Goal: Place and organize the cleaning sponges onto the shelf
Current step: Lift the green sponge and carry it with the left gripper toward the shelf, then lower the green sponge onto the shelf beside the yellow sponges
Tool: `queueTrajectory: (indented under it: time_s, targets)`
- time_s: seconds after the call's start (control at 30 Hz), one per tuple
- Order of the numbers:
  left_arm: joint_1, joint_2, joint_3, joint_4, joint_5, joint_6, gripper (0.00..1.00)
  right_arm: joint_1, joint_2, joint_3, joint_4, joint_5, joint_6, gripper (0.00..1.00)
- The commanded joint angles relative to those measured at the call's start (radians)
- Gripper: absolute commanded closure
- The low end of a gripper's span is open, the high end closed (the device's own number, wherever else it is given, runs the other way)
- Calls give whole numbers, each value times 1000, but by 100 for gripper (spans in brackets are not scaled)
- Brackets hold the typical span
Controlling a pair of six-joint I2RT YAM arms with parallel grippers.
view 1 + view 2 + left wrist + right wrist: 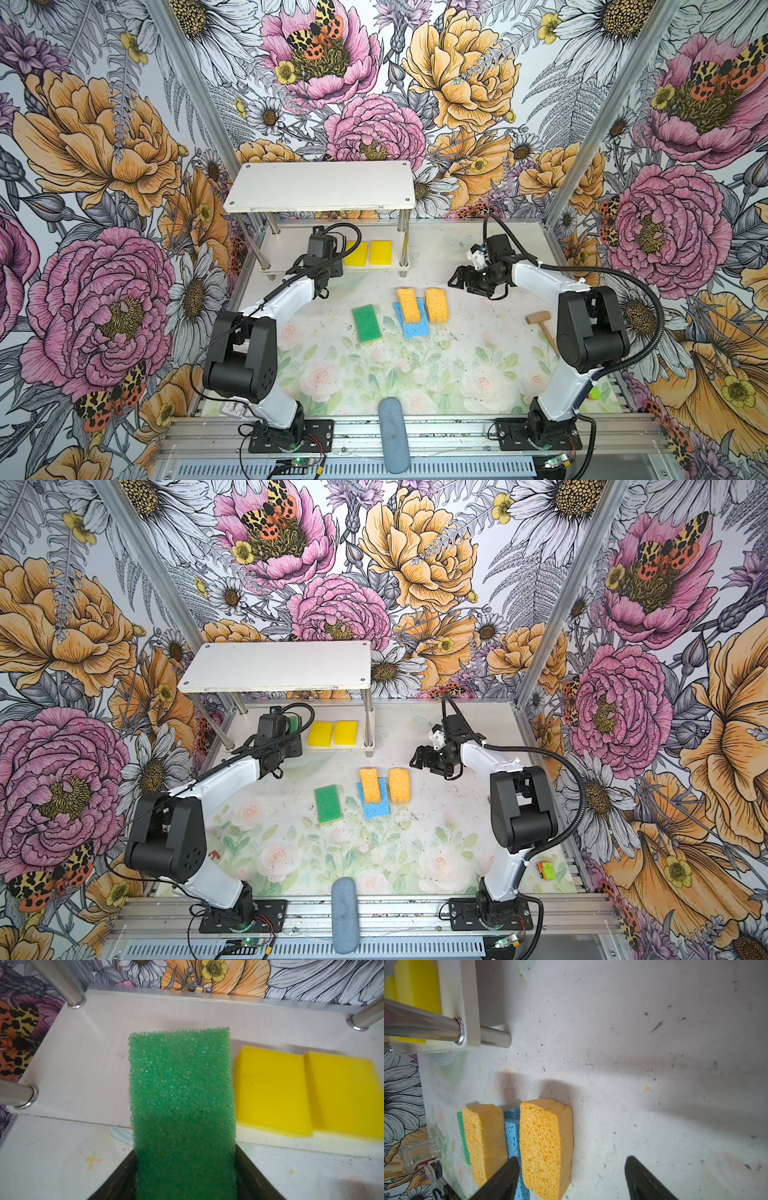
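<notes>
Left tool [185, 1172] clamps a green-topped rectangular sponge [180, 1088], its long axis pointing far over the white shelf's lower board [83, 1053], just left of two bright yellow sponges [272, 1088].

We note a grey-blue cylinder [393, 434] lying lower centre in both top views, across the metal rail [449, 432] at the mat's near edge. Right of centre, a small wooden mallet [542, 326] lies on the floral mat [332, 374]. Lower right in a top view, a small orange-and-green toy [545, 870]. Flowered wallpaper [104, 145] on all sides
</notes>
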Motion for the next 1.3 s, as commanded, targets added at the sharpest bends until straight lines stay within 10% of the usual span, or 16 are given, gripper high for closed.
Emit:
queueTrajectory:
  time_s: [0.0,1.27]
  targets:
    - [18,32,67,11,44,31,35,5,-4,12,17,-2,-3,18]
    - [105,182,205,-80,160,26,35,-5,-3,6,17,4,-8,18]
